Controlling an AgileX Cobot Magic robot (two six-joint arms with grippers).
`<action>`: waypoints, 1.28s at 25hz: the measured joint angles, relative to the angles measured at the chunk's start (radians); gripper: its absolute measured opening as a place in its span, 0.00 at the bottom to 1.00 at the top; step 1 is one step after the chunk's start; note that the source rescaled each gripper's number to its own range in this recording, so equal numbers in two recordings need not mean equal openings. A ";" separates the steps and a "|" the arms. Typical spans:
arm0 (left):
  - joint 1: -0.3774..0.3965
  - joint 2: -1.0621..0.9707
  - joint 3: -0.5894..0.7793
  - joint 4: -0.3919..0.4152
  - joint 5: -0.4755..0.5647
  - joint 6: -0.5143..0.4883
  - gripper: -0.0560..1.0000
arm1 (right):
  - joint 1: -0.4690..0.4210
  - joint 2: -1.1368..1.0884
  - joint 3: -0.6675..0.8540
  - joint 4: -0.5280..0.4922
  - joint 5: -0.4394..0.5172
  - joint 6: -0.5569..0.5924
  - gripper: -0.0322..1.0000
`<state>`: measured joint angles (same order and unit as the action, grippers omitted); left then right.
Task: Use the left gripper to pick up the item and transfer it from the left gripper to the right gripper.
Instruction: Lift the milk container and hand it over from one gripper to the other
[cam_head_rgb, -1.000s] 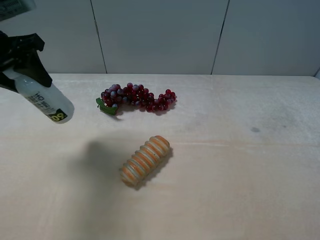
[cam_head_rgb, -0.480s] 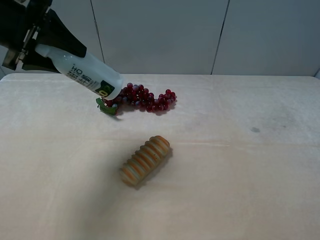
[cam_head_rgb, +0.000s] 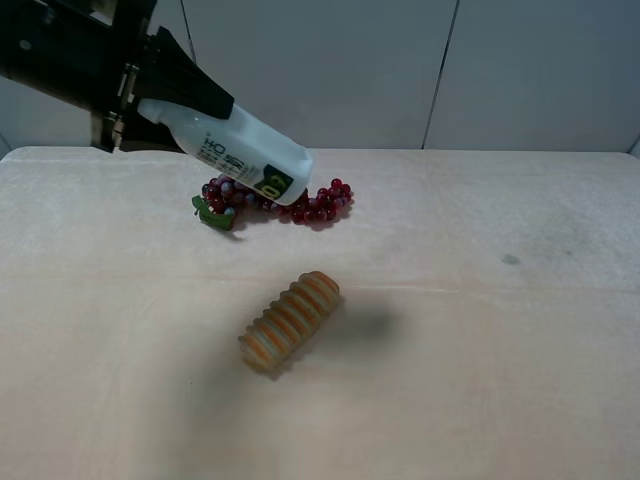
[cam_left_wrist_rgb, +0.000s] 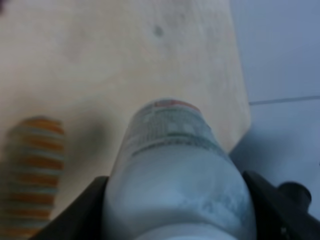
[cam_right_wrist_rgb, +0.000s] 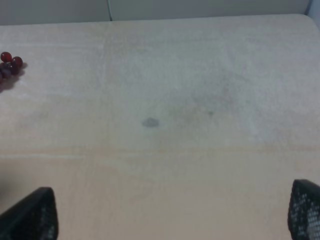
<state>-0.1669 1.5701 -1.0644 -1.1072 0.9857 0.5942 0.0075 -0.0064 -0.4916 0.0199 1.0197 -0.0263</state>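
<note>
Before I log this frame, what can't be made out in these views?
Cap of the bottle: hidden inside the left gripper, high and left wrist views.
Its label text: too small in the high view, blurred in the left wrist view.
The right gripper: outside the high view; its wrist view's edge leaves only fingertips.

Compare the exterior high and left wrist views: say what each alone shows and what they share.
Only exterior high: the red grape bunch's green leaf, the black label text on the bottle, and its tilt above the table. Only left wrist: a blurred end-on close-up of the bottle with a finger at each side. Both: the left gripper shut on the bottle, the orange bread roll, the table's dark spot.
</note>
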 joint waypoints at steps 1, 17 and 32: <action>-0.018 0.011 0.000 -0.008 -0.005 0.006 0.06 | 0.000 0.000 0.000 0.000 0.000 0.000 1.00; -0.185 0.170 0.005 -0.142 -0.036 0.112 0.06 | 0.000 0.000 0.000 0.000 -0.001 0.002 1.00; -0.185 0.172 0.007 -0.145 -0.036 0.130 0.06 | 0.000 0.076 -0.064 0.104 -0.018 -0.084 1.00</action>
<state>-0.3515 1.7422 -1.0578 -1.2527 0.9501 0.7237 0.0075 0.0696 -0.5553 0.1239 1.0021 -0.1105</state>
